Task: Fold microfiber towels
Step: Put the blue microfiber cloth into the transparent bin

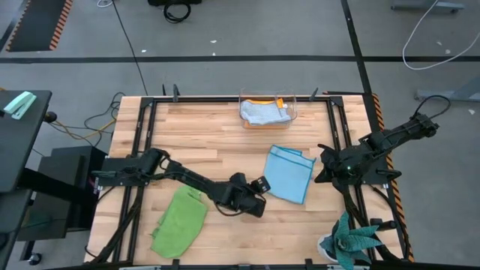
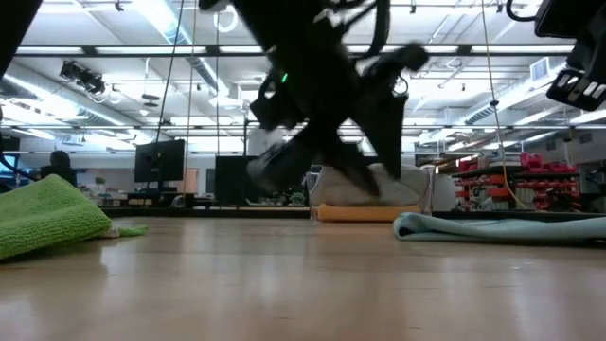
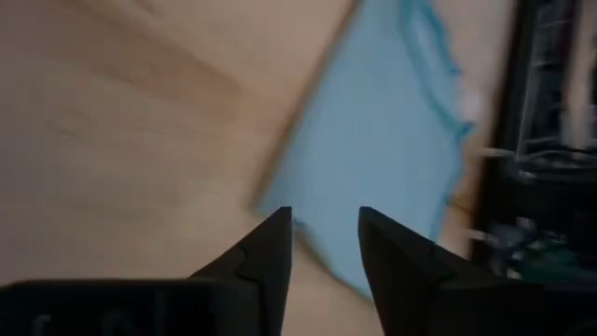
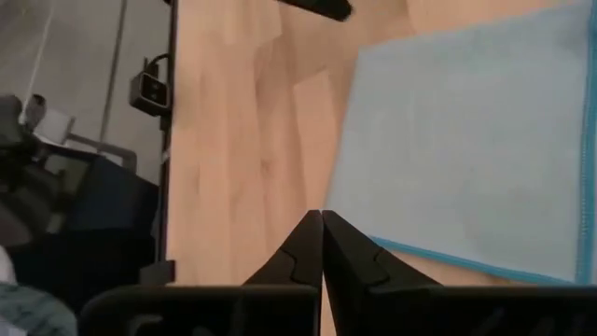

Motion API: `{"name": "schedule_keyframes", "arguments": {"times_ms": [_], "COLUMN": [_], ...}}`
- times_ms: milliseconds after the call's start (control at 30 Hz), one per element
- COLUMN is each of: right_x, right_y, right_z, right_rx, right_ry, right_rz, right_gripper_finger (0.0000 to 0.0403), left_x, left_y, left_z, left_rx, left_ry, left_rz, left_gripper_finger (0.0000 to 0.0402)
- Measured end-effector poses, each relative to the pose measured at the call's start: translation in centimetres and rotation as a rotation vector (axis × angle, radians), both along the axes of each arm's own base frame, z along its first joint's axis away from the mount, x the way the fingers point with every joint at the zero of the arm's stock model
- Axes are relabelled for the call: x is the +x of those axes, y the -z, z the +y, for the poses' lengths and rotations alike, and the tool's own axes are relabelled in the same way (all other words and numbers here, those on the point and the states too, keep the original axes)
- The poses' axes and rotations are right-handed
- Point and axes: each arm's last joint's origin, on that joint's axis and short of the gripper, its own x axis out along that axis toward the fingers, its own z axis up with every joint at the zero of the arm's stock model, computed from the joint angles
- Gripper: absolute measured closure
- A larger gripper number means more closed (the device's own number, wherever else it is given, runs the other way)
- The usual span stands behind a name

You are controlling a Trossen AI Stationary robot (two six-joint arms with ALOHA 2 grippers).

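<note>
A light blue towel (image 1: 291,174) lies flat on the wooden table, right of centre, and also shows in the left wrist view (image 3: 382,140) and the right wrist view (image 4: 466,140). My left gripper (image 1: 264,184) (image 3: 324,219) stands open just left of the towel's near left corner, above the table, with nothing between its fingers. A lime green towel (image 1: 180,221) lies crumpled at the near left. A grey towel (image 1: 264,112) and an orange one (image 1: 259,100) lie in the clear box. My right gripper (image 1: 322,172) (image 4: 322,217) waits shut just right of the blue towel.
A clear plastic box (image 1: 294,112) stands at the far edge, centre. A teal spiky plant (image 1: 352,241) sits at the near right corner. Black rails (image 1: 142,135) run along the table's left and right sides. Bare wood lies between the green and blue towels.
</note>
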Motion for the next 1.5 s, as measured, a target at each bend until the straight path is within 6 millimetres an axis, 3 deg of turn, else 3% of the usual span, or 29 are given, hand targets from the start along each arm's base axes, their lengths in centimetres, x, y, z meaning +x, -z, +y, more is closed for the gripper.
{"name": "schedule_keyframes", "arguments": {"times_ms": [400,1067,1500], "right_x": [-0.3,0.0,0.1], "right_y": [-0.6,-1.0,-1.0], "right_z": [0.5,0.6,0.4], "right_rx": [0.045,0.088,0.074], "right_ry": [-0.038,-0.004,0.057], "right_rz": [-0.061,-0.103,-0.112], "right_gripper_finger": [0.0391,0.0390,0.0392], "left_x": [-0.6,1.1,1.4], "left_y": [4.2,4.5,4.6], "left_z": [0.9,7.5,9.3], "left_rx": [-0.115,-0.105,-0.046], "left_ry": [0.025,0.207,0.279], "left_rz": [-0.144,-0.053,-0.026], "left_gripper_finger": [0.0197,0.0189,0.0206]}}
